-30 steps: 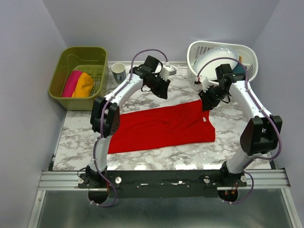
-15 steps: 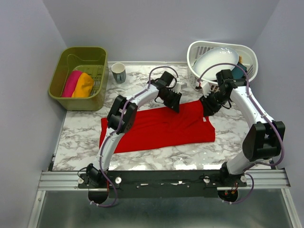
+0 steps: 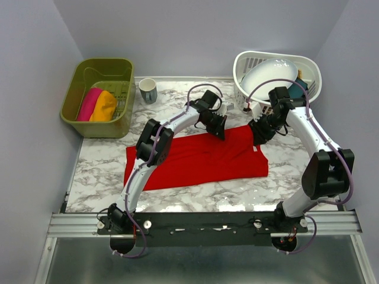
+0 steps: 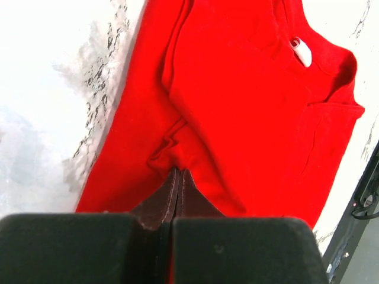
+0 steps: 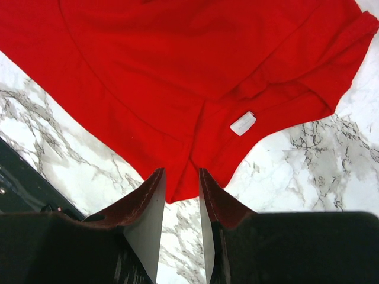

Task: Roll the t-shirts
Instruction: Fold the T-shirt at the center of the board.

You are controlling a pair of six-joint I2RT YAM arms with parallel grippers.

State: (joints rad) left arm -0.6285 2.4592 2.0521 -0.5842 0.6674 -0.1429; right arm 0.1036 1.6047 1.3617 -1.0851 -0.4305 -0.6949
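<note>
Your left gripper (image 4: 177, 173) is pinching shut on a pucker of the red t-shirt (image 4: 237, 89), which is lying flat just in front of the white basket (image 3: 249, 61). You're handling limp, light cloth, so take its edge.

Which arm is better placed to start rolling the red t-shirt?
Left: the left fingers are shut on a fold of the red t-shirt; the right fingers stand open near its collar.

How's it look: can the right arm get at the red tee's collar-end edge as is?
Probably yes. The right gripper hangs right at that edge of the red tee, jaws open with the hem lined up between them. Nothing seems to lie in the way.
</note>
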